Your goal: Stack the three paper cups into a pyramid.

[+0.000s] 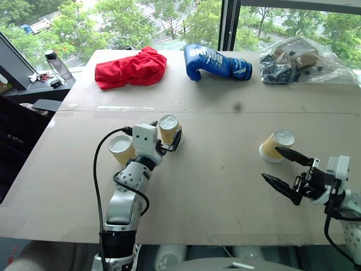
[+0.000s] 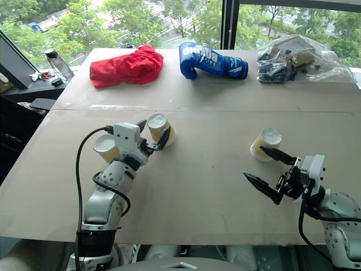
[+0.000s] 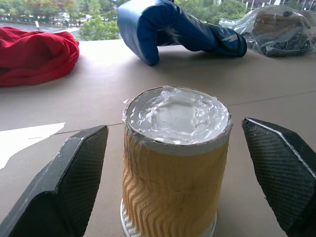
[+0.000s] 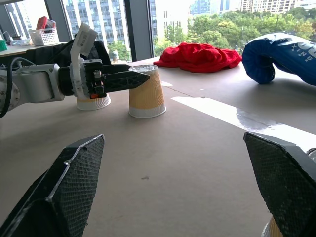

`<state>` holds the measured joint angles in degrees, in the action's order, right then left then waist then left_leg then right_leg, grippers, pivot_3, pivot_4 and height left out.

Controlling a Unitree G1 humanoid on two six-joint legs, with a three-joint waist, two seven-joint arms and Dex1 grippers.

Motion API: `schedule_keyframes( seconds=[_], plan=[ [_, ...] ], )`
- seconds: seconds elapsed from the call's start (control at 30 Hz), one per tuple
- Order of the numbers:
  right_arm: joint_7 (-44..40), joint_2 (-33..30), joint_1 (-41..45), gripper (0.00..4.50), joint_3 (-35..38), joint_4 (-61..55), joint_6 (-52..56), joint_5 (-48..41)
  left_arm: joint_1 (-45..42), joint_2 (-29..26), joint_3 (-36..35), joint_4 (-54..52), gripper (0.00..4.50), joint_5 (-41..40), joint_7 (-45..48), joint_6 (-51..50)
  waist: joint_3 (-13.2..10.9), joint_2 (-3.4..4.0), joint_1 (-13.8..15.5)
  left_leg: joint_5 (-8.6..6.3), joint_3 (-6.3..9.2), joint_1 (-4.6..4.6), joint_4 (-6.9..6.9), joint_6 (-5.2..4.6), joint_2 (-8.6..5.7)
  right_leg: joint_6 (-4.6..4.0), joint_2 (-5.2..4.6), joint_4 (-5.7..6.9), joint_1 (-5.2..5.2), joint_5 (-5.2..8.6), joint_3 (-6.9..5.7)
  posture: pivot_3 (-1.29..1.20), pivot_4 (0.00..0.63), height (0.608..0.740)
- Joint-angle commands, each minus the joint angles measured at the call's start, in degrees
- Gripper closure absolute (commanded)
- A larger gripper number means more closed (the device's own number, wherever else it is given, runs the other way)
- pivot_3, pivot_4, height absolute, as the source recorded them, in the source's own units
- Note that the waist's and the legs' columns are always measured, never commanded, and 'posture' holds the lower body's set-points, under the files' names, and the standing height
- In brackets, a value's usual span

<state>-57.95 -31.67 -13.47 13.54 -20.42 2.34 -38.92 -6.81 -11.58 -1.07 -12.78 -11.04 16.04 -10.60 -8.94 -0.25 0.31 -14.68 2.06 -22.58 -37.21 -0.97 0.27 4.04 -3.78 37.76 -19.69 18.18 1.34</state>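
Right now the left gripper [image 1: 167,139] stands spread wide around the middle cup [image 1: 168,129], one finger on each side with a clear gap to the ribbed wall, so nothing is grasped yet. That cup sits upside down on the bench [image 1: 225,186], its long axis upright, dead ahead between the fingers; closing them level should take it. A second cup [image 1: 121,150] stands just beside the left arm, also inverted, close to the first. The third cup [image 1: 276,145] is well apart on the robot's right, standing upside down too, just ahead of the right gripper [image 1: 285,167], which also hangs released and empty. The left wrist view shows the gaps at both fingers [image 3: 74,173] plainly; the head views cannot settle that, but they alone give the cups' spacing.
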Motion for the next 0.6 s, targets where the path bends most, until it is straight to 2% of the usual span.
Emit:
schedule_keyframes(
  seconds=[0.03, 0.17, 0.27, 0.33, 0.4, 0.6],
  plan=[
    [0.8, -0.34, -0.33, 0.0, 1.75, -3.03, -0.2, -0.44, -1.1, 0.52, 0.35, 0.02, 0.06, 0.37, 0.17, 1.9, 0.0, 0.0, 0.01, 0.0, 0.0, 0.0, 0.0, 0.0, 0.0, 0.0, 0.0, 0.0, 0.0, 0.0, 0.01, 0.0, 0.15, 0.74],
    [1.29, -0.39, -0.33, 0.0, 1.8, -3.82, 0.09, -0.85, -1.1, 1.08, 0.25, 0.65, 0.06, -0.03, 0.56, 2.63, 0.0, 0.0, 0.12, 0.0, 0.0, 0.0, 0.0, 0.0, 0.0, 0.0, 0.0, 0.0, 0.0, 0.0, 0.0, 0.0, 0.15, 0.74],
    [1.42, -0.37, -0.34, 0.0, 1.91, -4.02, 0.23, -1.0, -1.06, 1.34, -0.11, 0.81, 0.84, 0.14, 0.08, 3.18, 0.0, 0.0, 0.19, 0.0, 0.0, 0.0, 0.0, 0.0, 0.0, 0.0, 0.0, 0.0, 0.0, 0.0, 0.0, 0.0, 0.15, 0.74],
    [1.42, -0.38, -0.38, 0.0, 1.96, -4.06, 0.27, -1.03, -1.16, 1.25, -0.23, 0.89, 1.79, 0.26, 0.01, 3.3, 0.0, 0.0, 0.27, 0.0, 0.0, 0.0, 0.0, 0.0, 0.0, 0.0, 0.0, 0.0, 0.0, 0.0, 0.0, 0.0, 0.15, 0.74],
    [1.48, -0.41, -0.52, 0.0, 2.0, -4.15, 0.34, -1.01, -1.41, 0.83, -0.14, 0.94, 2.4, 1.05, -0.11, 3.69, 0.0, 0.0, 0.31, 0.0, 0.0, 0.0, -0.01, 0.0, 0.0, 0.0, 0.0, 0.0, 0.0, 0.0, 0.0, 0.0, 0.15, 0.74],
    [2.57, -1.01, -1.2, 0.0, 3.14, -6.02, 1.82, -1.73, -3.78, 0.49, 2.67, 1.03, 2.42, 0.04, 3.52, 2.66, 0.0, 0.0, 0.41, 0.0, 0.0, 0.0, -0.01, 0.0, 0.0, 0.0, 0.0, 0.01, 0.0, 0.0, -0.01, 0.0, 0.15, 0.74]
  ],
)
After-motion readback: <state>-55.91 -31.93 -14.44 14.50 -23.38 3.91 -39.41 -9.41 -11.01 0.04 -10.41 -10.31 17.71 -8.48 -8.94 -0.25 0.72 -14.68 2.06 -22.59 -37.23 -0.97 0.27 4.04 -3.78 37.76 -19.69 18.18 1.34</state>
